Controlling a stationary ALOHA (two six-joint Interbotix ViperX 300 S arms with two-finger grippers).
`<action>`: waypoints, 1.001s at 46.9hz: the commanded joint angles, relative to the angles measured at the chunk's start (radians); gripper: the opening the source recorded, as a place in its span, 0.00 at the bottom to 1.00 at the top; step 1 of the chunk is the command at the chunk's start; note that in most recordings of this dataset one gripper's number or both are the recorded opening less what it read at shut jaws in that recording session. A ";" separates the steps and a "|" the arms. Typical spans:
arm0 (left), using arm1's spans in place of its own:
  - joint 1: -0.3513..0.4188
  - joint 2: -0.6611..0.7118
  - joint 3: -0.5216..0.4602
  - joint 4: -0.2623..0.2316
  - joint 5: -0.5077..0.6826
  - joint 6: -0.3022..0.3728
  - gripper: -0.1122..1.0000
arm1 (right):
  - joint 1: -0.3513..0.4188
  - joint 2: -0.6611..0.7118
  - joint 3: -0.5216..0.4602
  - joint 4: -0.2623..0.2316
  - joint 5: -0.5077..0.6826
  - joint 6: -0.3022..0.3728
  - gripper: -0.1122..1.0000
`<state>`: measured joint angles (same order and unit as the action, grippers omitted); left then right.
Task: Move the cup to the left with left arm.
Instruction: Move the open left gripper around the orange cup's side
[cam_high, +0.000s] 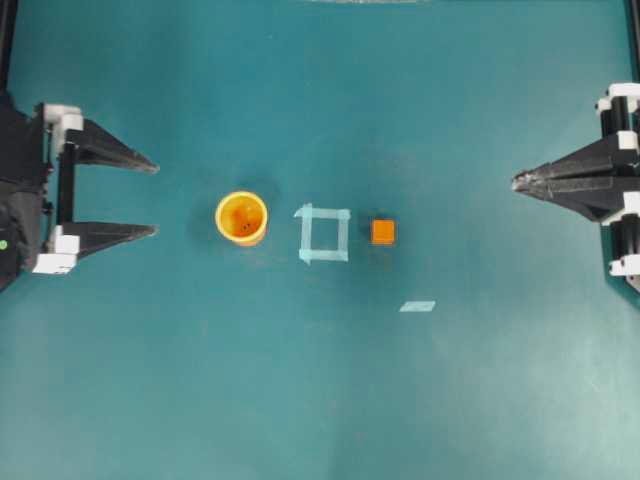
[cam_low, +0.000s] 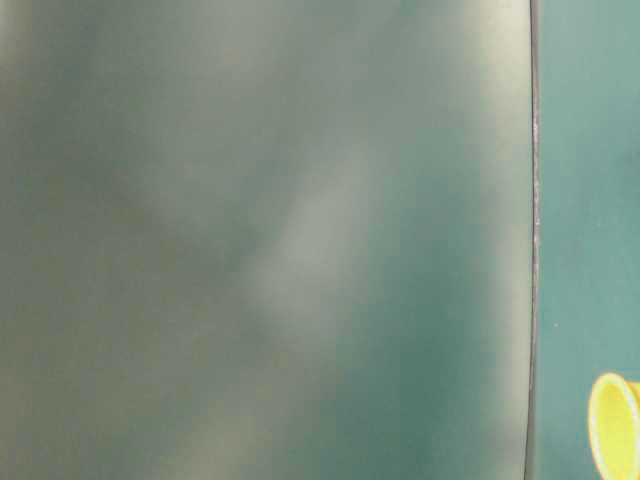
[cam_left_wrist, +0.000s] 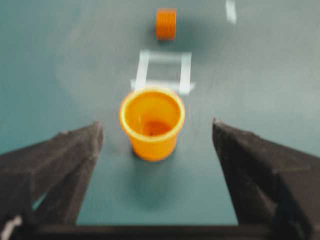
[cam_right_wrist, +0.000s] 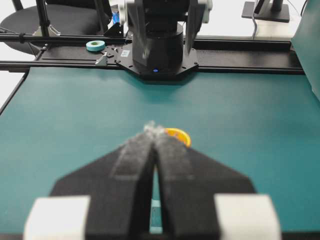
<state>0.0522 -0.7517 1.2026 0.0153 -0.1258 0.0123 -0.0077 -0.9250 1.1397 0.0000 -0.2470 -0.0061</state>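
Presently we list, largest first.

Table (cam_high: 320, 400): teal surface, bearing everything below.

Left arm (cam_high: 25, 190): at the left edge of the overhead view. Its left gripper (cam_high: 150, 198) is spread wide and released, holding nothing; the tips stand short of the cup, apart from it. The left wrist view shows the cup centred between the two fingers (cam_left_wrist: 65, 165) but ahead of them.

Right gripper (cam_high: 520, 181): at the right edge, clenched tip to tip on nothing, well apart from all objects.

Cup (cam_high: 241, 218): orange-yellow, upright, mouth up, standing free just left of the tape square.

Tape square (cam_high: 324, 234): pale outline, nothing inside it.

Cube (cam_high: 383, 232): small, orange, just right of the square.

Tape strip (cam_high: 417, 306): loose scrap below and right of the cube.

Progress, as we judge it: the cup sits left of the marked square with the fingers free of it, so either the move is done or a grasp is yet to come; we cannot tell which.
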 joint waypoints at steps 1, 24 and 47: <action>0.003 0.064 -0.008 0.003 -0.014 -0.002 0.87 | -0.002 0.003 -0.032 0.002 -0.009 0.002 0.10; 0.049 0.379 0.028 0.008 -0.204 0.005 0.88 | -0.002 0.005 -0.034 0.002 -0.005 0.002 0.10; 0.044 0.617 -0.137 0.008 -0.224 0.012 0.88 | -0.002 0.006 -0.037 0.002 -0.003 0.002 0.10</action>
<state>0.0982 -0.1473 1.0983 0.0199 -0.3421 0.0230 -0.0077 -0.9235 1.1367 0.0000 -0.2470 -0.0061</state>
